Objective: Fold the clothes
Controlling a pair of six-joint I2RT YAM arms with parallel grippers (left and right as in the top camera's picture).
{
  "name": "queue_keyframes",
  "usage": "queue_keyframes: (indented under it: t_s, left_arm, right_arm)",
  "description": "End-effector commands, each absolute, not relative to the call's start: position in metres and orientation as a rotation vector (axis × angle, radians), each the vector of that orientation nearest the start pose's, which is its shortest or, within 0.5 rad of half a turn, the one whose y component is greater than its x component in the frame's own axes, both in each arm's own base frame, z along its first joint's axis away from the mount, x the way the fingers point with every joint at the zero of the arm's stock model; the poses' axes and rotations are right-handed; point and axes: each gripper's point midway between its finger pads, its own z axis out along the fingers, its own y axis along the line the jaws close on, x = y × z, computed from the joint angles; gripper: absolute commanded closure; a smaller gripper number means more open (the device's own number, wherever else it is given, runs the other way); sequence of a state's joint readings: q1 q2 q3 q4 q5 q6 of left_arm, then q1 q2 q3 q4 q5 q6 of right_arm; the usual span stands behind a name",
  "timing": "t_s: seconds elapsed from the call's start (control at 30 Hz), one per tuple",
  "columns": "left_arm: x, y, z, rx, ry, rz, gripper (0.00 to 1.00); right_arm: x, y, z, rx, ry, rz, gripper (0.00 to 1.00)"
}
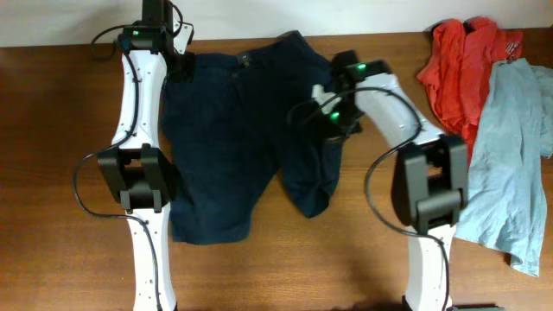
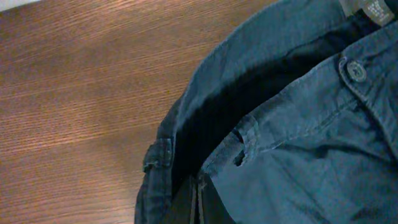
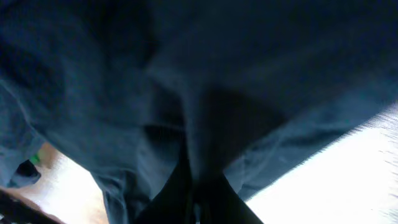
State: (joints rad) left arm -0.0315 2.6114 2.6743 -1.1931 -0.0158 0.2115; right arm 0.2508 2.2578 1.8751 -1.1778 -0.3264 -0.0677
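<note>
The clothes (image 1: 220, 147), dark navy shorts, lie spread on the wooden table (image 1: 52, 173), waistband at the far edge and legs toward the near side. My left gripper (image 1: 179, 67) sits at the waistband's far-left corner. In the left wrist view the left gripper (image 2: 200, 208) is shut on the waistband cloth (image 2: 298, 155), beside a belt loop (image 2: 158, 155); the button (image 2: 357, 70) shows at upper right. My right gripper (image 1: 333, 121) is on the shorts' right side, where the cloth is bunched. In the right wrist view the right gripper (image 3: 196, 208) is shut on a fold of navy cloth (image 3: 186, 74).
A red garment (image 1: 462, 65) lies crumpled at the far right. A pale blue-grey shirt (image 1: 510, 155) is stretched along the right edge beside it. Bare wood (image 2: 81, 93) lies left of the waistband.
</note>
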Motion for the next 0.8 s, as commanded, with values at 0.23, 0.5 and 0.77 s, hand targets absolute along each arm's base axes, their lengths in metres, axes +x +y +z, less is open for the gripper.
queue_keyframes:
  t_s: [0.23, 0.5, 0.77]
  left_arm:
    - [0.595, -0.014, 0.100, 0.265, 2.687, 0.073, 1.00]
    - [0.594, -0.014, 0.100, 0.266, 2.688, 0.073, 1.00]
    - [0.594, -0.014, 0.099, 0.266, 2.688, 0.072, 1.00]
  right_arm:
    - [0.394, 0.171, 0.046, -0.479, 3.092, -0.115, 0.67]
    - [0.361, 0.224, 0.047, -0.957, 3.045, 0.176, 0.58]
    - [0.341, 0.260, 0.056, -1.182, 2.947, 0.454, 0.57]
